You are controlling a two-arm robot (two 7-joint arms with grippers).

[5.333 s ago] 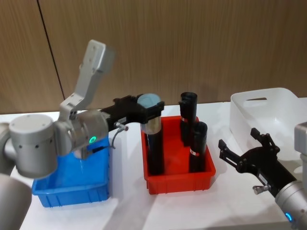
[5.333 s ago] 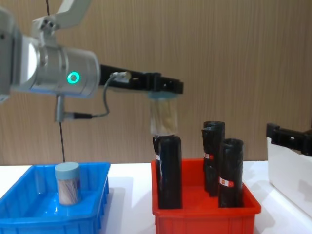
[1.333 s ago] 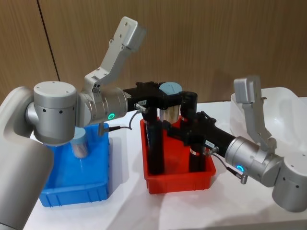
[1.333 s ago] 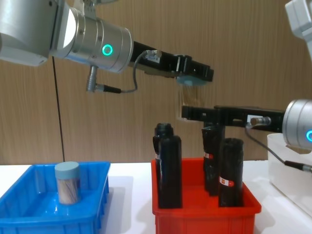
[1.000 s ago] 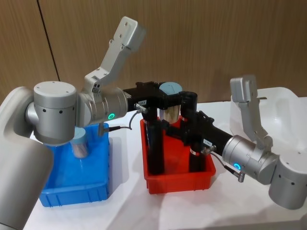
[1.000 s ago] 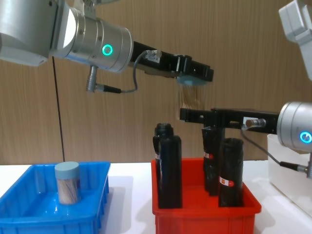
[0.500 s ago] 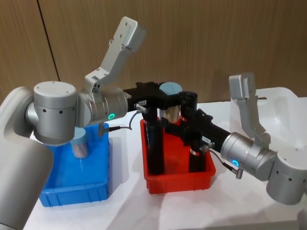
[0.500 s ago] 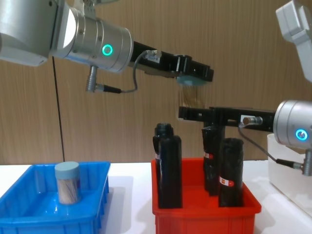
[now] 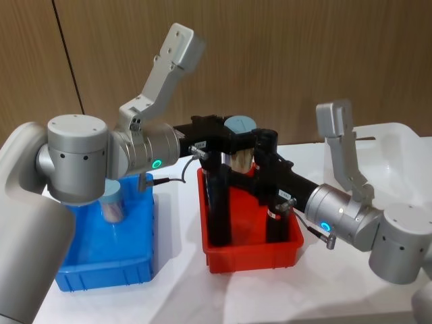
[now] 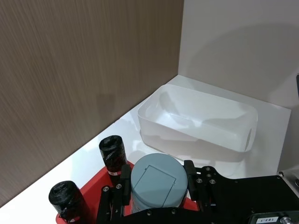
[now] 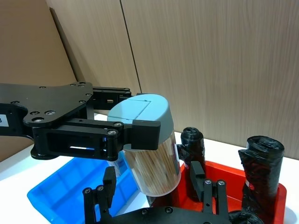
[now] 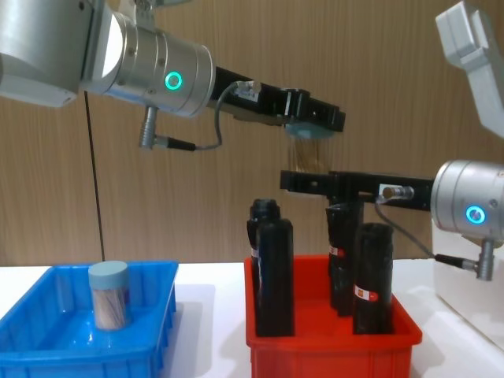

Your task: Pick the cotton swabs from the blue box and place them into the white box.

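One jar of cotton swabs (image 11: 150,154) hangs above the red bin's (image 9: 253,258) back edge, lid clamped in L gripper (image 12: 311,126). R gripper (image 11: 154,189) straddles its body, fingers apart, not touching. Looks like a handover. Next: R closes, L lets go, then carry to white box (image 10: 187,135) at table's (image 9: 304,290) far right corner. 2nd jar (image 12: 109,295) sits in blue box (image 9: 101,273), near its back edge.
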